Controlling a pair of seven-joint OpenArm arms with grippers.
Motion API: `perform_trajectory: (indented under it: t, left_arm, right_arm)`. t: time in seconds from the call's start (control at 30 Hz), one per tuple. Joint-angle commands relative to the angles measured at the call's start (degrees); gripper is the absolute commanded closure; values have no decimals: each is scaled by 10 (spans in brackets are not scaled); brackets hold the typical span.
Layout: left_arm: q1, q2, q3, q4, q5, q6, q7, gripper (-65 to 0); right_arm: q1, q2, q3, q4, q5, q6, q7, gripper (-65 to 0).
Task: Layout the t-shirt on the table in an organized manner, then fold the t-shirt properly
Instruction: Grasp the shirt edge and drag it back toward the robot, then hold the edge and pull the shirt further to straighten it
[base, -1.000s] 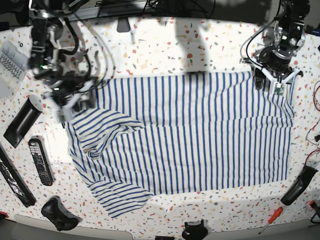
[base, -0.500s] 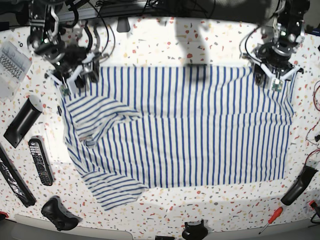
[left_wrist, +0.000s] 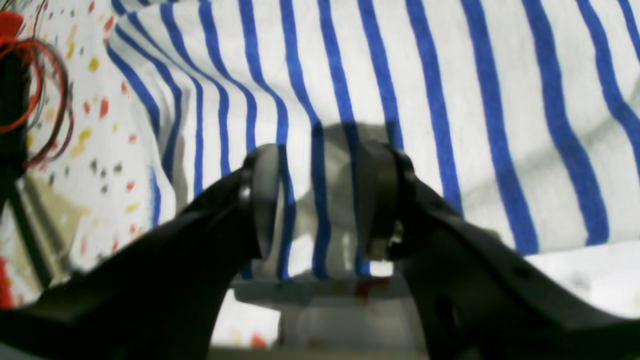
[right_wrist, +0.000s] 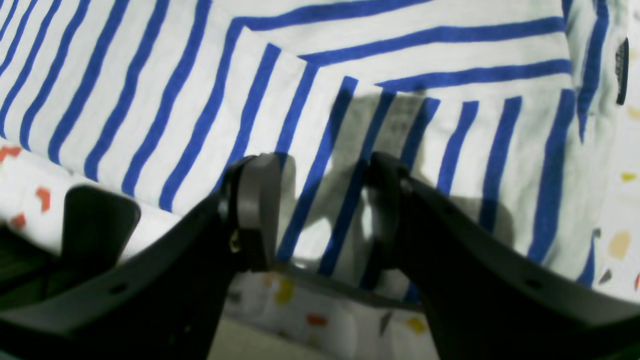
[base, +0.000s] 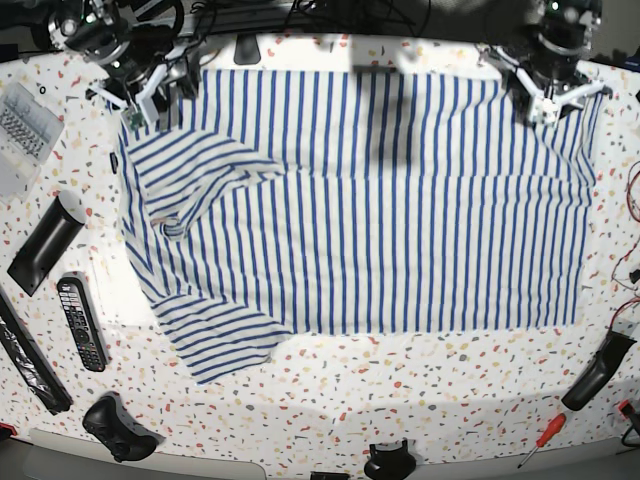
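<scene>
The striped t-shirt (base: 370, 220) lies spread over the speckled table (base: 420, 400), its far edge stretched straight between my two grippers. One sleeve (base: 195, 170) is folded over the body at the left; the other (base: 230, 350) sticks out at the front left. My left gripper (base: 548, 95) is at the shirt's far right corner. In the left wrist view it (left_wrist: 320, 200) is open, with the shirt's (left_wrist: 450, 100) hem between the jaws. My right gripper (base: 145, 100) is at the far left corner. In the right wrist view it (right_wrist: 320, 210) is open over the shirt's (right_wrist: 350, 50) edge.
A remote (base: 82, 322), a black bar (base: 40, 245) and a game controller (base: 120, 428) lie along the left. A clear box (base: 20, 130) sits far left. A red screwdriver (base: 540, 435) and a black handle (base: 598, 372) are at the front right.
Both grippers have moved toward the table's far edge, and the shirt's far edge has gone with them. The shirt now lies flatter and further back.
</scene>
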Motion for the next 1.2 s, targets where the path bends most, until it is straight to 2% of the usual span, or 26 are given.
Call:
perform_trajectory:
  t: [0.0,0.33,0.67,0.83,0.93,1.1,1.17]
  left_arm:
    - [15,-4,0,11,1,-2,19,-237]
    - [24,-5,0,92,2,-2,19,-237]
    - [26,-5,0,95,18,-2,30,-237]
    - [25,-4,0,94,31,-2,30,-237]
    - [25,-5,0,94,31,-2,30,-237]
    - [25,-5,0,94,33,-2,27,-237]
    - [25,-5,0,94,52,-2,22,-237]
  right_arm:
    - [-9,6,3,13,6,2,0,-280]
    - [-41,6,3,45,3,2,-20,-280]
    - [-44,6,31,53,-7,0,-21,-280]
    - [-44,6,64,53,2,-3,-9,-280]
    - [-44,6,63,50,4,-3,13,-280]
    - [-37,6,62,22,32,-3,18,-280]
    - [-36,6,62,11,32,-5,21,-280]
